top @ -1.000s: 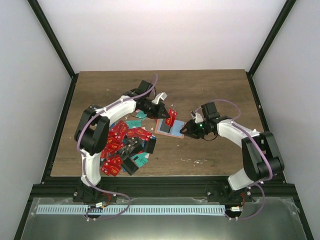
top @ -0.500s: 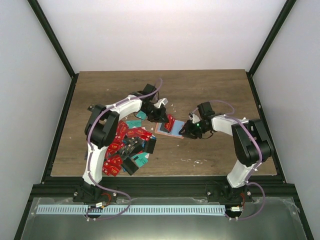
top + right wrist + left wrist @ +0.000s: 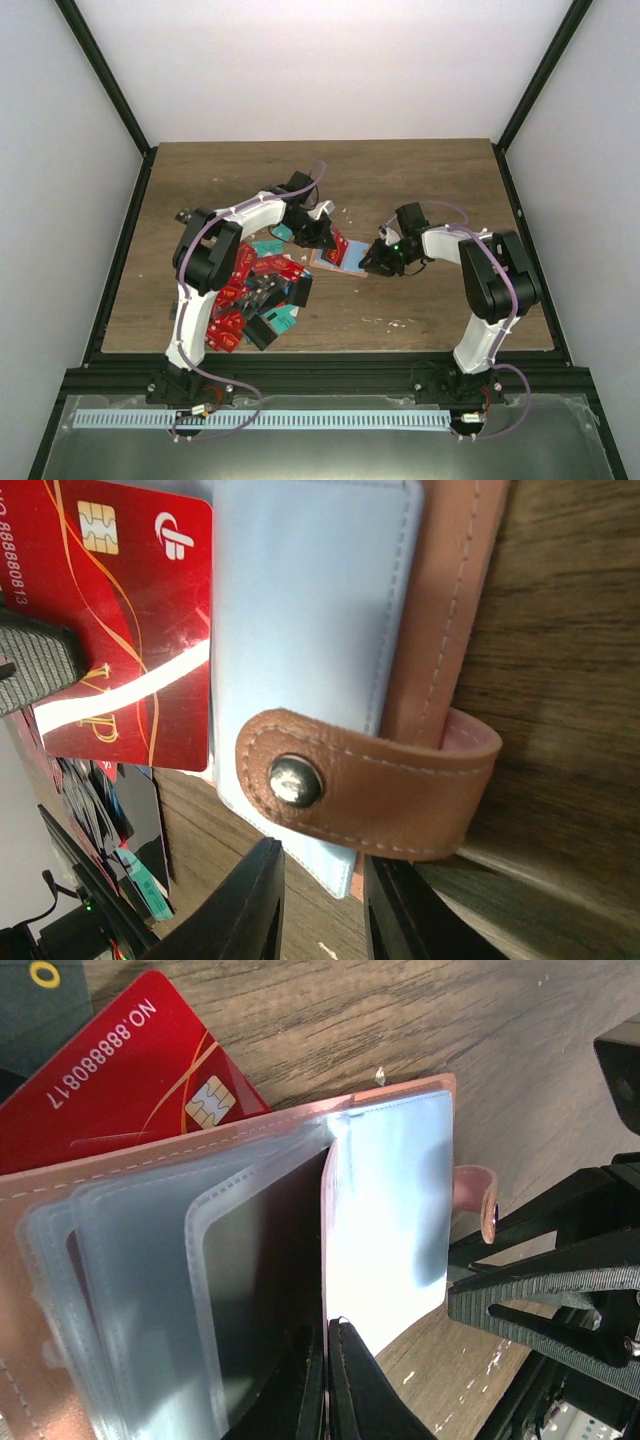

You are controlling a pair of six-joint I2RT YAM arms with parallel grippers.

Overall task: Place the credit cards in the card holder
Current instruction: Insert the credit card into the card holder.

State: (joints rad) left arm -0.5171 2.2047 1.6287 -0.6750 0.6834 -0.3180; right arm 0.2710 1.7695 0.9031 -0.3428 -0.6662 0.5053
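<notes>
1. You are viewing the card holder (image 3: 332,257), which is lying open on the bench (image 3: 420,180) between the two arms, just right of the heap of credit cards (image 3: 250,292).
2. The left fingers (image 3: 355,1400) are holding a red card over the card holder.
3. The right fingers (image 3: 255,905) are standing slightly apart, with the snap strap (image 3: 370,790) and a sleeve corner lying between them. They are not yet clamping either.
4. One red chip card (image 3: 120,1060) is lying against the card holder, partly hidden by its pink cover.
</notes>
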